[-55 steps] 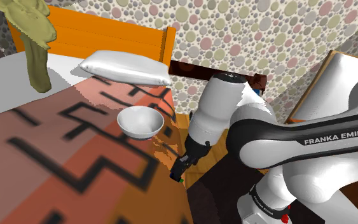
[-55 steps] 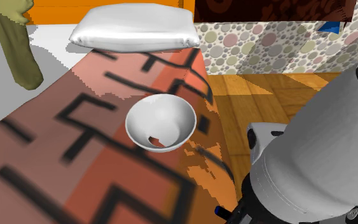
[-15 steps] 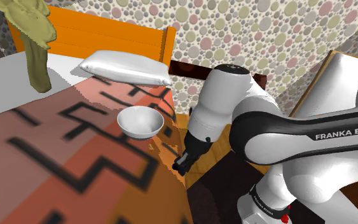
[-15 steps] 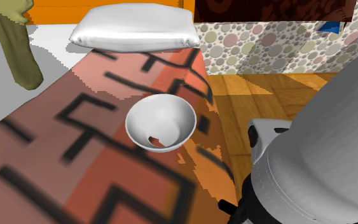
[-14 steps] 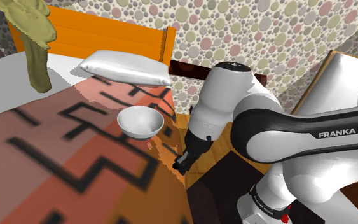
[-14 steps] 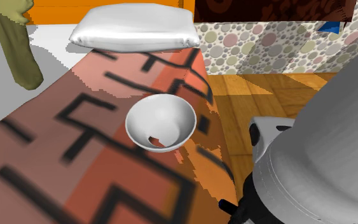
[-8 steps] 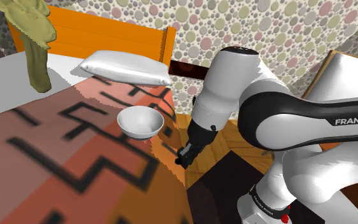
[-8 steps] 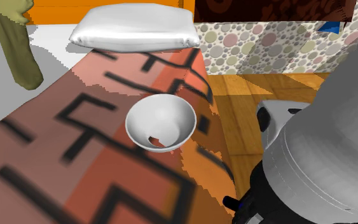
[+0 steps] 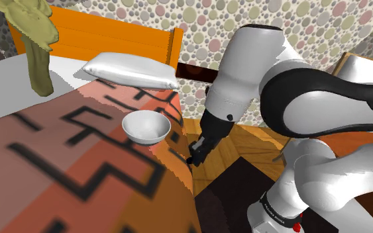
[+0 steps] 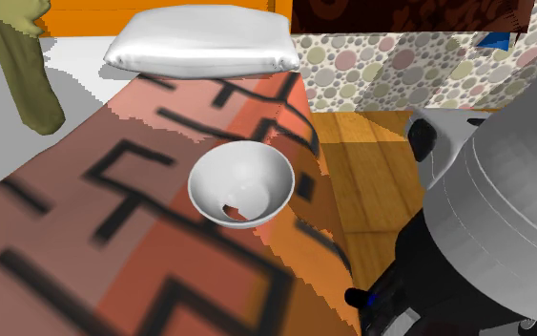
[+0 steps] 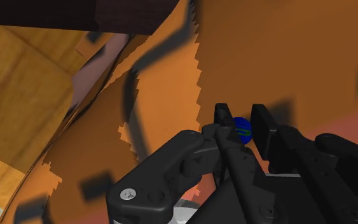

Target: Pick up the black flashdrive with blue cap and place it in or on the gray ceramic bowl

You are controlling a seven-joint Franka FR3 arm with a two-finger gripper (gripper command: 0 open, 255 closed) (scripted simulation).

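Two black jaws narrow — clamped on black flashdrive with blue cap (image 11: 241, 129) | flashdrive over bedspread edge, 4 o'clock from pale grey round bowl (image 9: 146, 126) | bowl sits on orange-and-pink patterned bedspread (image 9: 79, 165)

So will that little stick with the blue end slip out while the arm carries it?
Probably not: the flashdrive looks small and rigid, so likely light, and the end effector clasps it on both sides. Its rounded blue end might let it roll if dropped.
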